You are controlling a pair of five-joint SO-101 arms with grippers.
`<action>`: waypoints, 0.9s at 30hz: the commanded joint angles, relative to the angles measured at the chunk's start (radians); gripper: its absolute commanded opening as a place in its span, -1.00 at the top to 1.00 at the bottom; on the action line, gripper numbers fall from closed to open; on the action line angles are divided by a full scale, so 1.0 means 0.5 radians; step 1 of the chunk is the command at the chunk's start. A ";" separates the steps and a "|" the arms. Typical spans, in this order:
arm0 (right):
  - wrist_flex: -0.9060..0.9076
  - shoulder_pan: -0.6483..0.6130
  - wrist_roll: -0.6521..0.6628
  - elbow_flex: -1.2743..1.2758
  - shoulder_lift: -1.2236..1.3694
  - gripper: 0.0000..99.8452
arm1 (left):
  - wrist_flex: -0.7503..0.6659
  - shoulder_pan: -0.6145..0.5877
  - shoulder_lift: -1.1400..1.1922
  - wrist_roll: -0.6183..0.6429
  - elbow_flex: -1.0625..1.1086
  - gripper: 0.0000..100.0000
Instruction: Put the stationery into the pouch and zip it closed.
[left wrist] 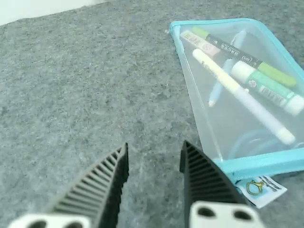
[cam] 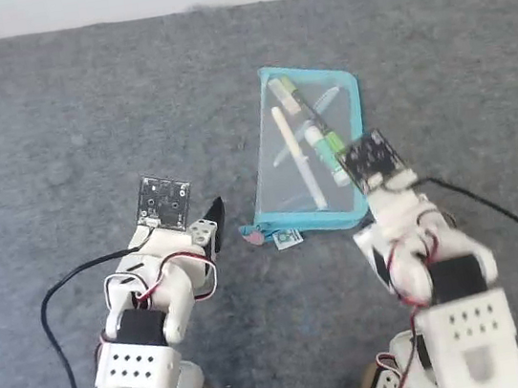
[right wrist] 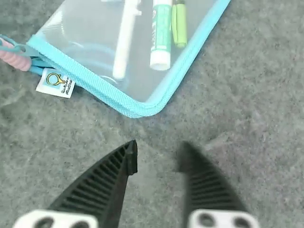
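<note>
Left gripper [left wrist: 155,147] and right gripper [right wrist: 157,145] hung open and empty beside the pouch [cam: 306,222], pens [cam: 298,155] inside, on grey felt. Finishing cleanly likely meant pinning one corner while drawing the pull [right wrist: 16,61] fully home.

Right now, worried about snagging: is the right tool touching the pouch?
Apart. The right wrist view shows bare mat between the right tool and the pouch.
</note>
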 commanded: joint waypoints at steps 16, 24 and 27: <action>0.020 0.781 0.028 1.154 -1.131 0.64 | 0.586 0.160 -1.025 0.052 0.422 0.65; 0.180 0.916 0.012 1.154 -1.152 0.64 | 1.129 -0.301 -1.022 0.058 0.422 0.65; 0.183 0.916 0.012 1.154 -1.152 0.64 | 1.185 -0.387 -1.025 0.061 0.413 0.65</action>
